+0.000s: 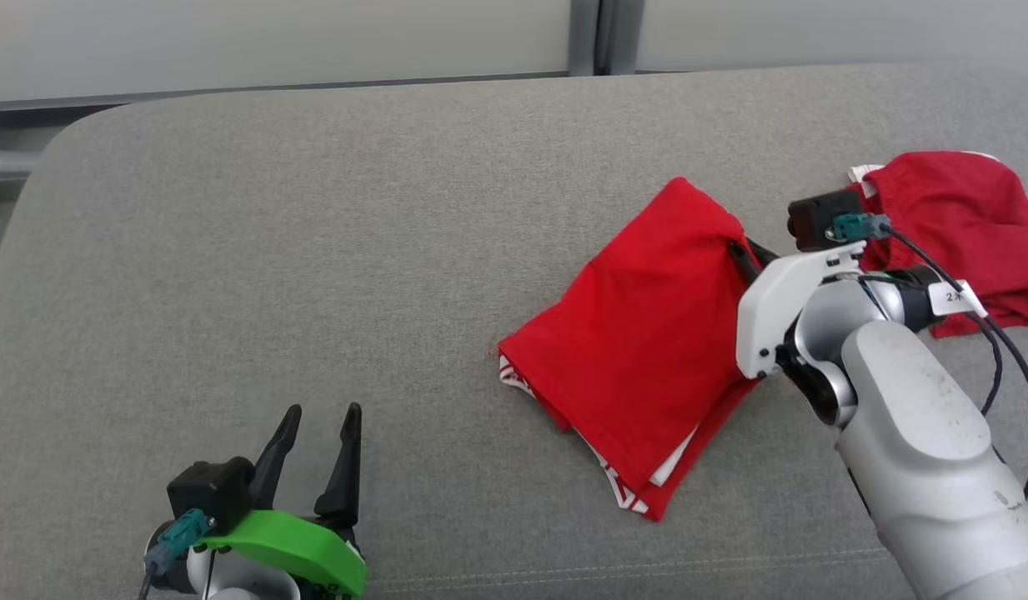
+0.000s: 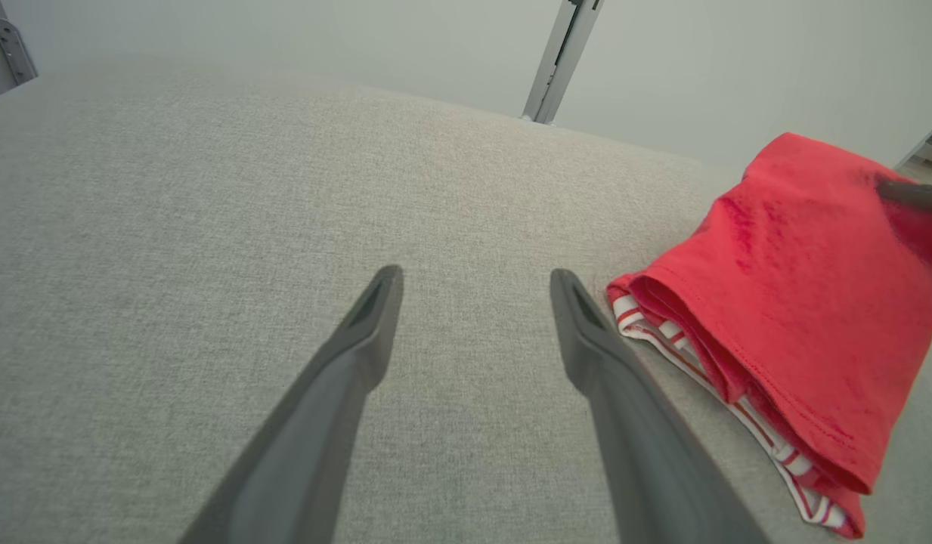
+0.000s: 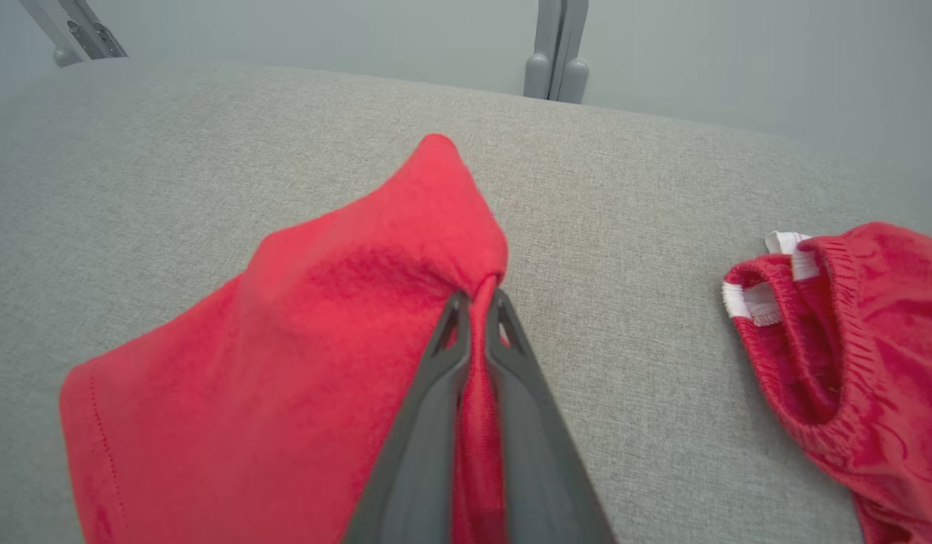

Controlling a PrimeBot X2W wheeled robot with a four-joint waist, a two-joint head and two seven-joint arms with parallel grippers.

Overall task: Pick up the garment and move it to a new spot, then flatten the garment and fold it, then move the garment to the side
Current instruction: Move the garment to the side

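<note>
Pinching a bunched-up bit of the red garment (image 3: pixel 299 340), the right gripper (image 3: pixel 477 302) has its dark jaws pressed together on the cloth — the right wrist view shows this up close. In the head view the right gripper (image 1: pixel 743 254) is mostly hidden by its own white and silver arm, so the pinch is hard to see there.

The garment (image 1: pixel 639 333) lies folded on the grey cushion (image 1: pixel 313 250), to the right of the middle, with its far corner standing up in a peak. The left wrist view shows something the right one does not: white and red stripes (image 2: pixel 662 332) peeking out under the garment's near edge.

The left gripper (image 1: pixel 322 410) sits low at the near left, well apart from the garment. Its jaws are spread wide and hold nothing.

A second red cloth (image 1: pixel 964 225) with a white band lies crumpled further right. It is partly behind the right arm and cut off by the picture's edge. A grey post (image 1: pixel 593 37) stands behind the cushion.
</note>
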